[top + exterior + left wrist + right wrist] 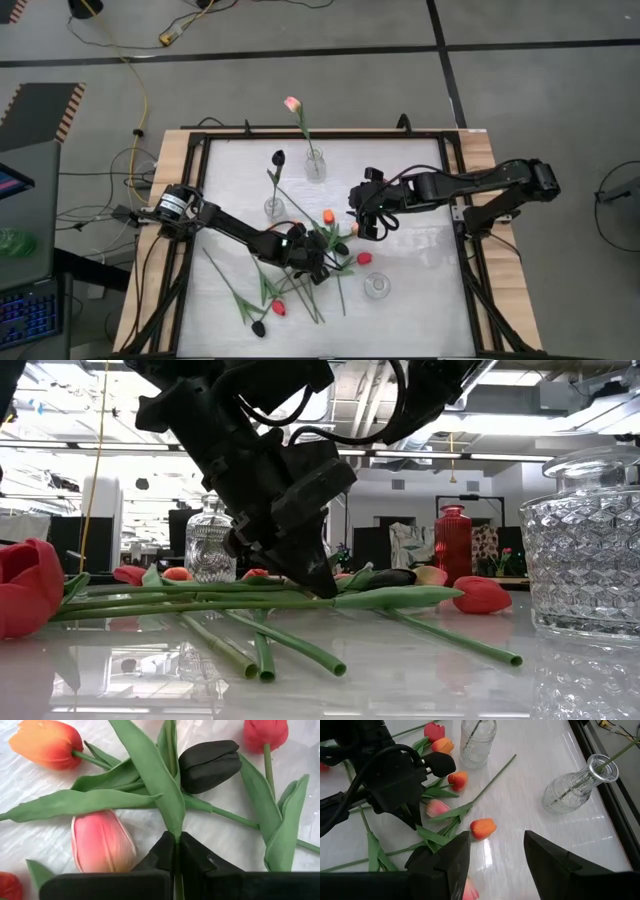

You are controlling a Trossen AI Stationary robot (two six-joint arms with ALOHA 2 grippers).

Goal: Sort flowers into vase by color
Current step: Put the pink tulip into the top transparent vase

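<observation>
Three clear glass vases (315, 165) on the table: two far, one near and to the right. Two flowers standing in the far vases: one pink tulip (291, 103), one black tulip (278, 157). Among the loose tulips (341, 295) lying in the middle, at least two red heads (364, 258), two black heads (259, 328), two orange heads (328, 215) and one pink head (102, 842). Full number in the tangle not countable

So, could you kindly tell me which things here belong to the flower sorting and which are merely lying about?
Job:
- tulips heaped mid-table
- glass vases, one holding a pink tulip
- left claw, shut on a green stem
- right claw, open, hovering

Lying about:
- yellow cable on the floor
- keyboard
</observation>
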